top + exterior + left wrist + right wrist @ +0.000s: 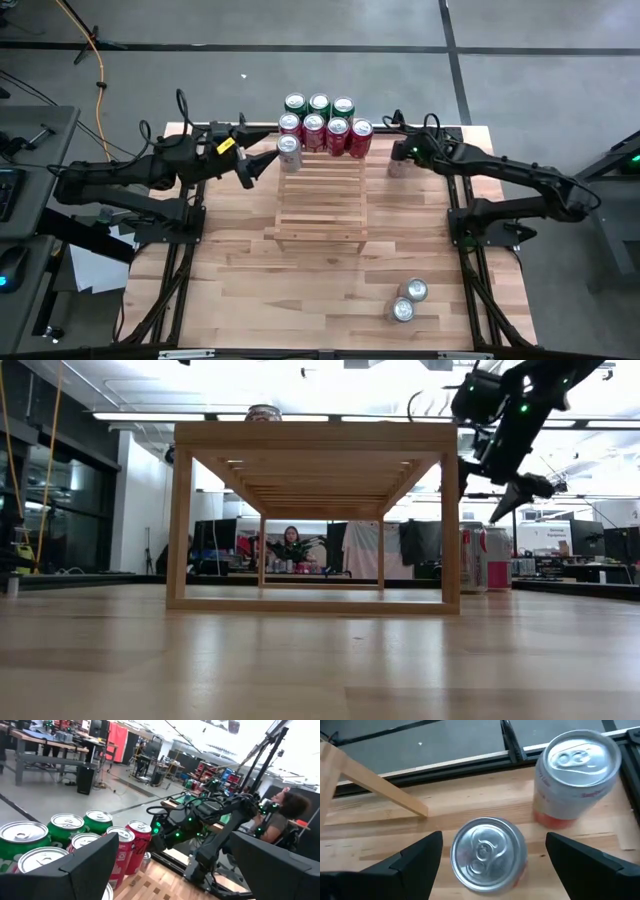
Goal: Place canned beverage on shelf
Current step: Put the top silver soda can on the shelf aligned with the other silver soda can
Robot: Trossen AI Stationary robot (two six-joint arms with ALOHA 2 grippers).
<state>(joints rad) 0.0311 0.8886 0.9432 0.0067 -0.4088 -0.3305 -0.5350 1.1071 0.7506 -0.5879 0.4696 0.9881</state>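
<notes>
My right gripper (403, 158) hung over the far right part of the table, just off the shelf's right side, with its fingers (410, 860) spread apart and nothing between them. Directly beneath it stood an upright silver can (489, 851), its lid facing up into the gap between my fingers, so its long axis ran vertically, in line with my approach from above. I judged the coming move to be a straight drop onto that can, then a close around its body. A second silver can (577, 775) stood upright just beside the first, apart from it but close enough that one of my fingers could brush it on the way down.

The shelf (322, 195) lay toward the table's middle from me, its slatted top raised on legs, so the can would have to be lifted up and across. Cans already crowded its far end: a silver one (289, 150), four red ones (326, 132) and three green ones (319, 104) behind.

My left gripper (250, 162) waited open beside the shelf's far left corner. Two more cans (408, 299) stood near the table's front right.
</notes>
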